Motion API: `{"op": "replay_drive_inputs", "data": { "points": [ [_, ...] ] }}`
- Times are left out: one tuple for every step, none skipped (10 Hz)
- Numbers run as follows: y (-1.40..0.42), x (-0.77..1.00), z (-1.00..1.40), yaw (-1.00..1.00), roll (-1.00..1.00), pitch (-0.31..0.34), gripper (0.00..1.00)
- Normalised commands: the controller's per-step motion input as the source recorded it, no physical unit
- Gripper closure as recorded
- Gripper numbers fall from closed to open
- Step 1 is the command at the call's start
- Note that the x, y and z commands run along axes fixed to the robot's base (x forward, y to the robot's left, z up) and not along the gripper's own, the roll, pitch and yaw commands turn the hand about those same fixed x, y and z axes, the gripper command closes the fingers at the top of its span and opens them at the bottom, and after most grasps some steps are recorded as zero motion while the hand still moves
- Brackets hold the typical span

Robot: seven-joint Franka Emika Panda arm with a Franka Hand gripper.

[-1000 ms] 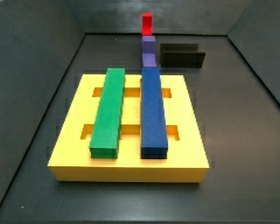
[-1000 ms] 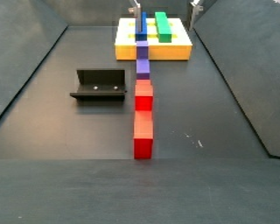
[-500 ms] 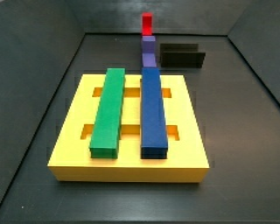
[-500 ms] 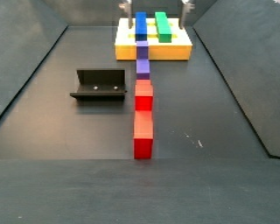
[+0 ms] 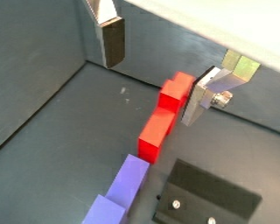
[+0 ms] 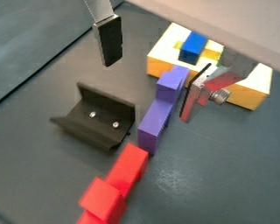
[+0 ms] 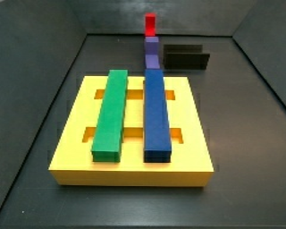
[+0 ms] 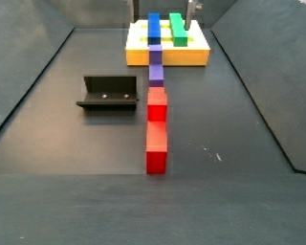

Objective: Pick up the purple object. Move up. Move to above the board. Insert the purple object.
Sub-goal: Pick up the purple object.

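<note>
claw (image 6: 154, 74) spread over purple object (image 6: 161, 109) | fixture (image 6: 94, 116) beside (apart)

Pincer (image 6: 152, 77) high, spread; fixture (image 8: 108, 92) beside purple object (image 8: 156, 68).

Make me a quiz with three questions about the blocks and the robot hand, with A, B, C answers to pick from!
1. Where is the purple object?
A. On the floor between the board and the red block
B. In a board slot
C. Inside the fixture

2. How many long bars lie on the board?
A. One
B. Two
C. Four

3. What is the gripper doing?
A. Squeezing the red block
B. Holding the purple object up
C. Open, holding nothing

Answers:
1. A: in a side view it lies on the floor, in line between the board and the red block.
2. B: the green bar and the blue bar.
3. C: its fingers stand apart above the purple object with nothing between them.
</note>
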Motion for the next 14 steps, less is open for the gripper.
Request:
{"op": "replay_drive_inputs", "data": {
  "points": [
    [-0.35, 0.13, -0.14, -0.69, -0.06, 0.0, 0.0],
    [-0.46, 0.02, -0.22, -0.69, 0.0, 0.009, 0.0],
    [-0.41, 0.0, -0.35, -0.76, 0.0, 0.041, 0.0],
    [-0.37, 0.0, -0.44, -0.79, 0.0, 0.091, 0.0],
    [-0.33, 0.0, -0.39, -0.81, 0.02, 0.116, 0.0],
    [-0.32, 0.0, -0.33, -0.81, 0.03, 0.114, 0.0],
    [-0.3, 0.0, -0.28, -0.82, 0.04, 0.11, 0.0],
    [-0.29, 0.0, -0.25, -0.83, 0.05, 0.111, 0.0],
    [-0.27, 0.0, -0.24, -0.83, 0.05, 0.111, 0.0],
    [-0.26, 0.0, -0.25, -0.83, 0.06, 0.107, 0.0],
    [-0.25, 0.0, -0.27, -0.84, 0.06, 0.067, 0.0],
    [-0.23, 0.0, -0.29, -0.85, 0.07, 0.066, 0.0],
    [-0.17, 0.0, -0.24, -0.81, 0.13, 0.086, 0.0],
    [-0.13, 0.0, -0.15, -0.69, 0.25, 0.139, 0.0]
  ]
}}
